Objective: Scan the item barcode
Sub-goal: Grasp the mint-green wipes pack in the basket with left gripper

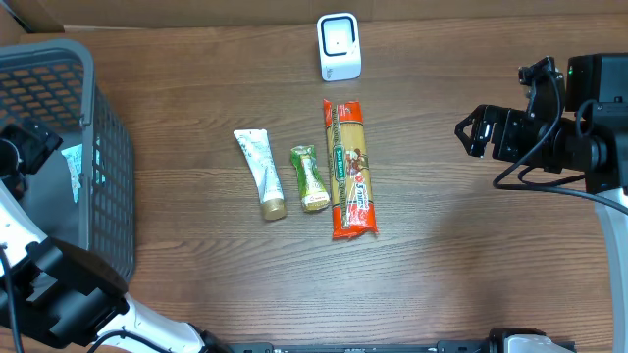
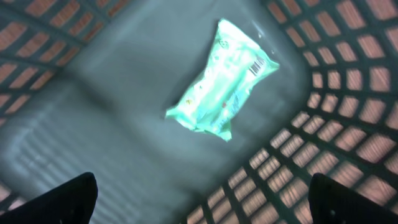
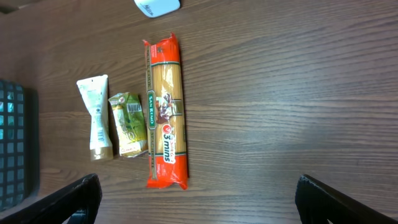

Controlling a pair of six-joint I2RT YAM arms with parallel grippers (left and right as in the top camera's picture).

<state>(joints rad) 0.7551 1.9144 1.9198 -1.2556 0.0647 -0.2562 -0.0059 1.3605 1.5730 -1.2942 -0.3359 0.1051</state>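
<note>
Overhead, the spaghetti packet (image 1: pixel 350 169) lies on the bench (image 1: pixel 442 255), well apart from the right pincer (image 1: pixel 469 132); the left wrist shows the left pincer (image 2: pixel 200 193) gaping over a mint-green packet (image 2: pixel 221 81) in the basket (image 2: pixel 348 124); the right wrist shows the right pincer likewise spread, the spaghetti packet ahead.

We look down on the wooden desk (image 3: pixel 280 93), where three items lie side by side: a long red spaghetti packet (image 3: pixel 165 112), just left of it a small green pouch (image 3: pixel 129 124), then a white tube (image 3: pixel 96 118) with a gold cap. A white scanner (image 3: pixel 157 6) shows partly at the far edge, and a dark mesh basket (image 3: pixel 15 149) at the left. Our right end effector (image 3: pixel 199 205) shows at the near corners, its fingers spread wide apart.
</note>
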